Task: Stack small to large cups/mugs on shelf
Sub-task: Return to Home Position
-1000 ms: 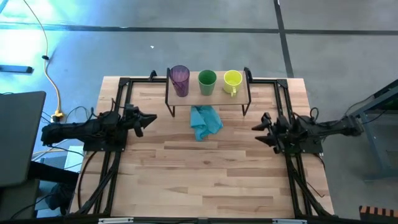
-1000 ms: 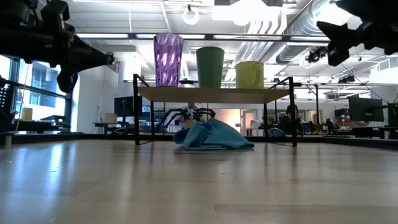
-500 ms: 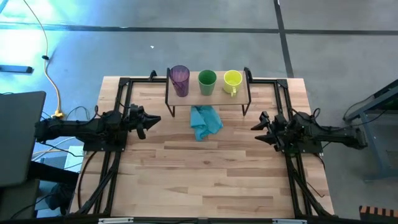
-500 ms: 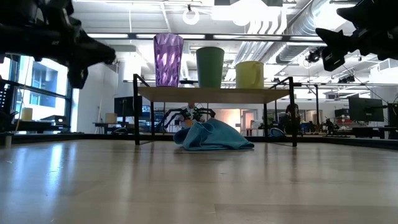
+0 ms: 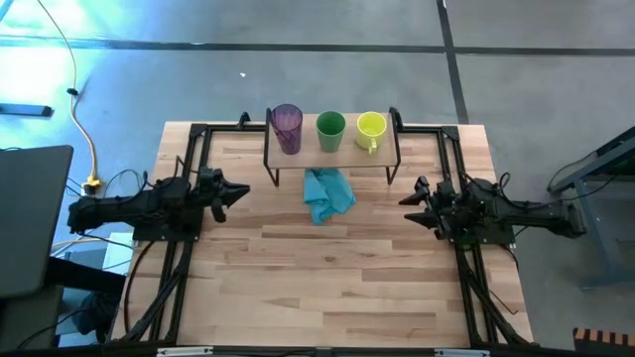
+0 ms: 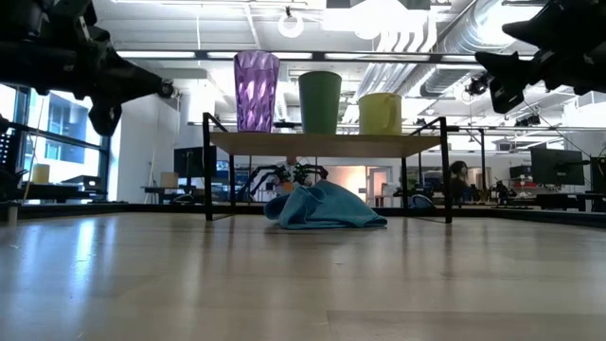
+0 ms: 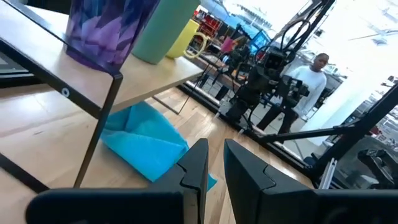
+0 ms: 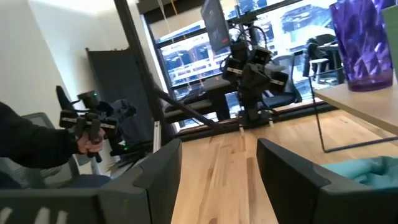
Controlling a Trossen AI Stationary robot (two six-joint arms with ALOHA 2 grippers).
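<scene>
On the shelf [image 5: 332,149], a low light wood board on black legs by the far edge, stand the purple tumbler [image 5: 287,127], the green cup [image 5: 330,130] and the yellow-green mug [image 5: 371,129], in a row and upright on their bases; the low view shows them as tumbler [image 6: 257,90], cup [image 6: 320,101] and mug [image 6: 381,113]. My left gripper [image 5: 241,188] hovers left of the shelf, its fingers [image 7: 198,163] nearly together. My right gripper [image 5: 406,199] hovers right of it, open [image 8: 217,165]. Neither holds anything.
A light blue cloth [image 5: 327,193] lies crumpled on the table just in front of the shelf, partly under it [image 6: 322,208]. Black frame rails [image 5: 189,159] run along both table sides. People stand in the room beyond [image 7: 311,78], and a hand [image 8: 93,134] shows off the table.
My left gripper swayed a little toward the shelf and upward, then came back. The right arm's rear part swung toward the near edge while its gripper stayed almost in place. The cups, the shelf and the cloth have not moved.
</scene>
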